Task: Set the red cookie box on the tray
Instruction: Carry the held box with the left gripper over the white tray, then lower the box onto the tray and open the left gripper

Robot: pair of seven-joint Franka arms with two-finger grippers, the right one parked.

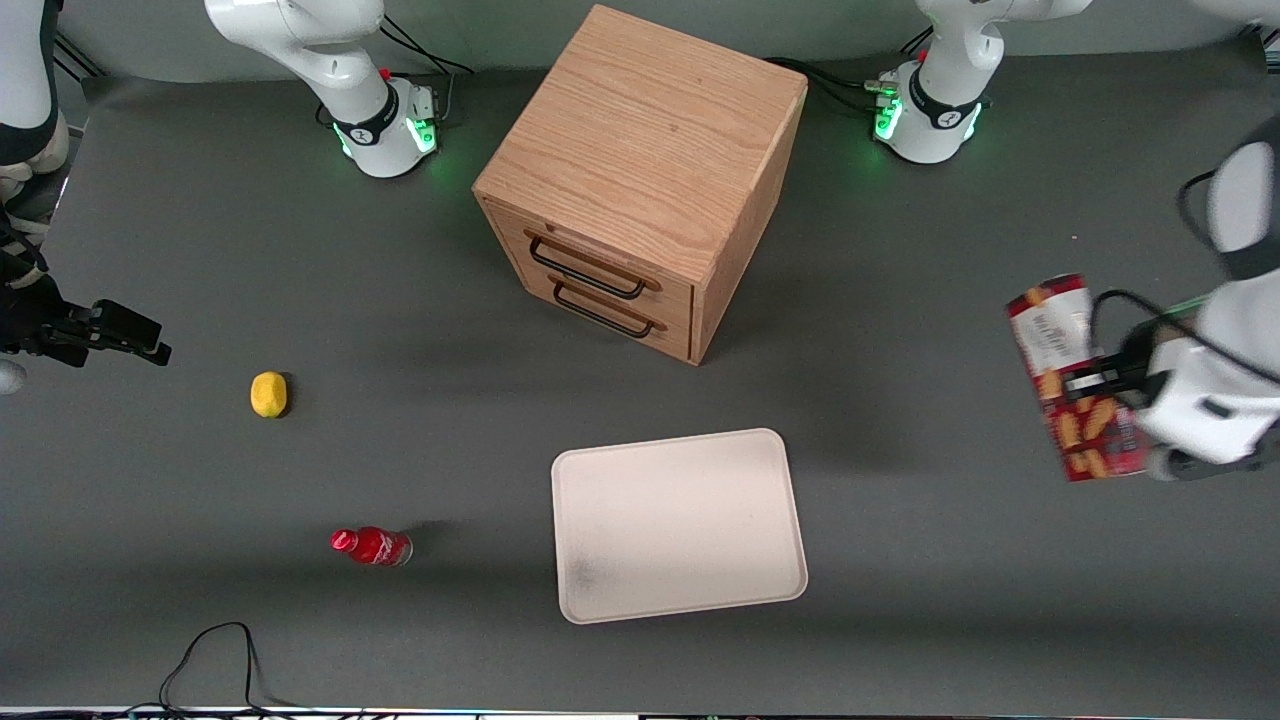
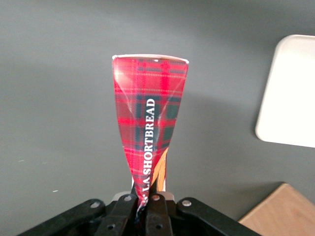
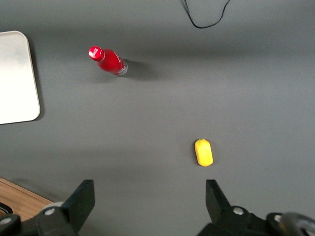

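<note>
Toward the parked arm's end of the table from the tray (image 1: 678, 525) I see a yellow lemon-like object (image 1: 268, 394) and a small red bottle (image 1: 371, 546) lying on the dark grey mat (image 1: 900, 560). Farther from the front camera than the tray stands a wooden drawer cabinet (image 1: 640, 185), both drawers shut. Well off toward the working arm's end, my gripper (image 1: 1098, 380) has its jaws clamped on the red cookie box (image 1: 1075, 378), which hangs in the air, clear of the mat. So I judge the pickup done; carrying it over the tray and setting it down remain. The tray holds nothing, and nothing stands between box and tray.
</note>
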